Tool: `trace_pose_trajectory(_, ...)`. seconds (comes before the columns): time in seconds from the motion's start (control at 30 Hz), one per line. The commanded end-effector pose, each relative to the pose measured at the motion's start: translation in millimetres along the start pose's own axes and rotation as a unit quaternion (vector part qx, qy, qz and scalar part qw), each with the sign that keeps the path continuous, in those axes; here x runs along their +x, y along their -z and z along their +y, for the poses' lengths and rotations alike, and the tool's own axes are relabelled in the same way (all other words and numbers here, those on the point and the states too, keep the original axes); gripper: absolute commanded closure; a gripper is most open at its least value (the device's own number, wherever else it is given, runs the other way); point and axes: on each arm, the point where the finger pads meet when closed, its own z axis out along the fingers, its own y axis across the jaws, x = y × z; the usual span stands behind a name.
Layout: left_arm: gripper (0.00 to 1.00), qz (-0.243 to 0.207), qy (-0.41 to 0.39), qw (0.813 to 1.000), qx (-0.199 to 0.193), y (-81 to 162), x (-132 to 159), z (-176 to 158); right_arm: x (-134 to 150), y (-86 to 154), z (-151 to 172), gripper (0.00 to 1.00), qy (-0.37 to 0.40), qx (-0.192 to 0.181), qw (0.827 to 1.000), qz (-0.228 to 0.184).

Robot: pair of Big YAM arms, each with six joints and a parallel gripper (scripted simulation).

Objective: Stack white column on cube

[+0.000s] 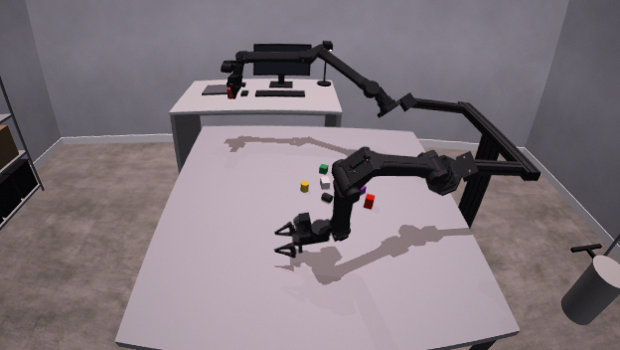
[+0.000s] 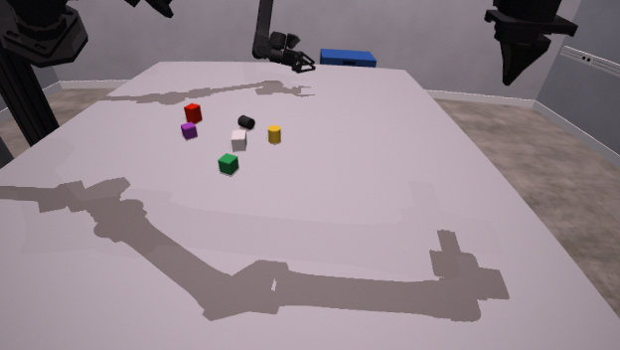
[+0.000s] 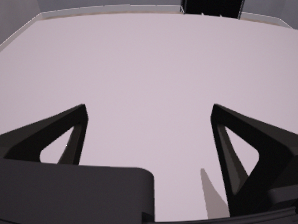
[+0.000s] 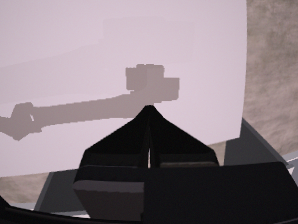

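Note:
The green cube (image 1: 324, 168) (image 2: 228, 163) sits on the table. The white column (image 1: 325, 182) (image 2: 238, 139) stands upright on the table just beside it, a small gap apart. My left gripper (image 1: 287, 240) (image 2: 301, 63) (image 3: 149, 111) is open and empty, low over the table, well away from both blocks and pointing away from them. My right gripper (image 1: 232, 85) (image 2: 514, 75) (image 4: 149, 112) is shut on nothing and hangs high above the other end of the table, fingers pointing down.
A yellow cylinder (image 2: 274, 134), a black cylinder lying on its side (image 2: 245, 121), a red block (image 2: 193, 112) and a purple cube (image 2: 189, 130) lie close around the white column. A blue box (image 2: 348, 57) is beyond the table's far edge. The left arm's elbow (image 1: 348, 174) rises beside the blocks.

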Motion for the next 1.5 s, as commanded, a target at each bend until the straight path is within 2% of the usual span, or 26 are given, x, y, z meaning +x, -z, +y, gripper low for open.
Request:
trace_pose_trajectory(0.0, 0.00, -0.004, 0.000, 1.000, 0.000, -1.3, -4.1, 0.2, 1.0, 8.6, -3.1, 1.00, -0.002, 0.007, 1.000, -0.001)
trace_pose_trajectory(0.57, 0.00, -0.004, 0.000, 1.000, 0.000, -1.3, -4.1, 0.2, 1.0, 8.6, -3.1, 1.00, -0.002, 0.007, 1.000, -0.001)
trace_pose_trajectory(0.7, 0.00, -0.006, -0.036, 0.999, 0.015, 10.7, -13.7, -16.0, 1.9, 17.0, 0.0, 0.54, 0.000, 0.014, 1.000, -0.004)
trace_pose_trajectory(0.77, 0.00, 0.010, -0.061, 0.998, 0.034, 30.0, -5.6, -32.7, -2.6, 16.3, 4.7, 0.31, 0.005, 0.015, 1.000, -0.008)
trace_pose_trajectory(0.87, 0.00, 0.056, -0.105, 0.989, 0.091, 85.1, 18.7, -80.3, -14.7, 14.0, 20.2, 0.00, 0.012, 0.015, 1.000, -0.017)
trace_pose_trajectory(1.03, 0.00, 0.119, -0.152, 0.964, 0.184, 177.8, 38.9, -153.7, -27.0, 2.3, 58.2, 0.00, 0.021, 0.009, 0.999, -0.029)
trace_pose_trajectory(1.1, 0.00, 0.119, -0.152, 0.964, 0.184, 177.8, 38.9, -153.7, -27.0, 2.3, 58.2, 0.00, 0.021, 0.009, 0.999, -0.029)
trace_pose_trajectory(1.13, 0.00, 0.128, -0.161, 0.958, 0.200, 193.4, 42.2, -166.7, -18.9, -4.8, 67.0, 0.00, 0.017, 0.006, 1.000, -0.024)
trace_pose_trajectory(1.2, 0.00, 0.151, -0.173, 0.945, 0.233, 226.3, 49.5, -194.0, -31.8, -8.9, 86.8, 0.00, 0.025, 0.005, 0.999, -0.034)
trace_pose_trajectory(1.37, 0.00, 0.219, -0.197, 0.903, 0.312, 312.1, 70.3, -260.6, -61.7, -30.7, 161.8, 0.00, 0.046, -0.005, 0.997, -0.061)
trace_pose_trajectory(1.47, 0.00, 0.251, -0.206, 0.881, 0.343, 352.1, 79.4, -289.2, -80.2, -48.1, 217.5, 0.00, 0.059, -0.014, 0.995, -0.079)
